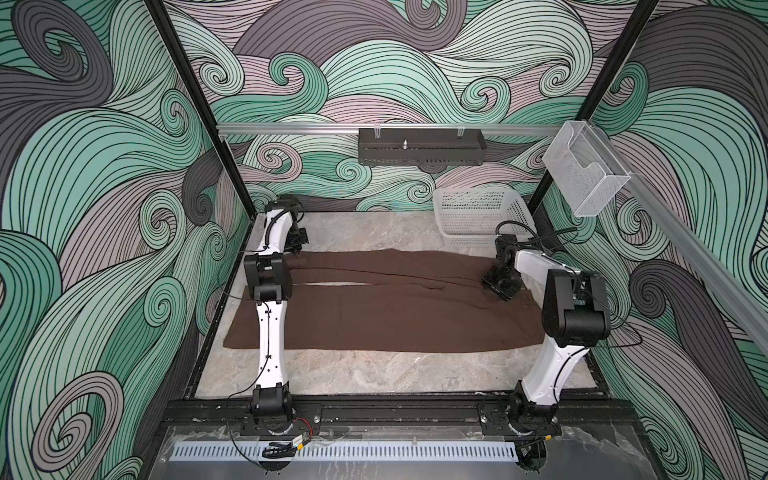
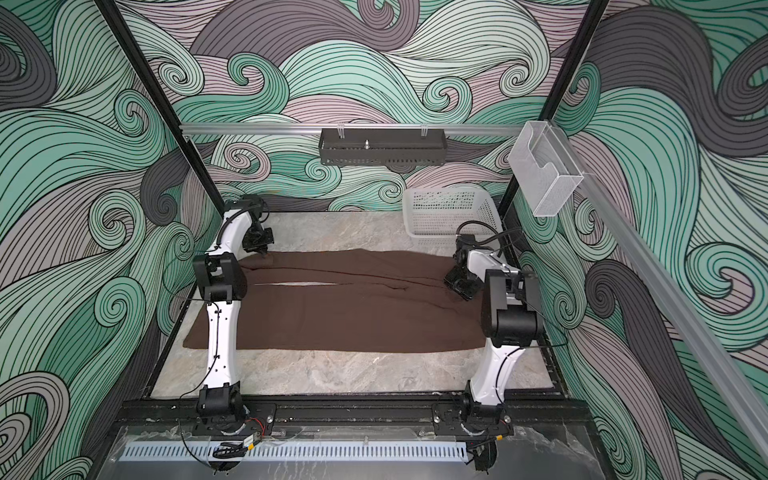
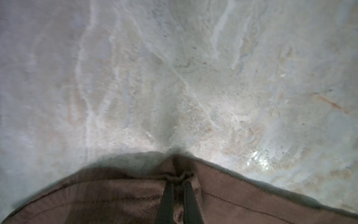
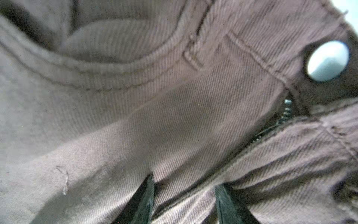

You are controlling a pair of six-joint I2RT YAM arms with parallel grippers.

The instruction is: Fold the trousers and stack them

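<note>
The trousers [image 1: 395, 316] lay flat across the middle of the table [image 1: 374, 376], hems by its left edge and waist at its right. Bare strips lay open in front and behind, up to the basket [image 1: 469, 239]. The left gripper [image 3: 178, 179] was pinched together on the far hem's corner, and the right gripper [image 4: 183, 182] rested on the fly, jaws apart.

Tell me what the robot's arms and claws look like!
Both the left arm and right arm have smooth white links, chunky black joints and thin black cables running along them. The left claw and right claw have slim, pointed black fingers.
</note>
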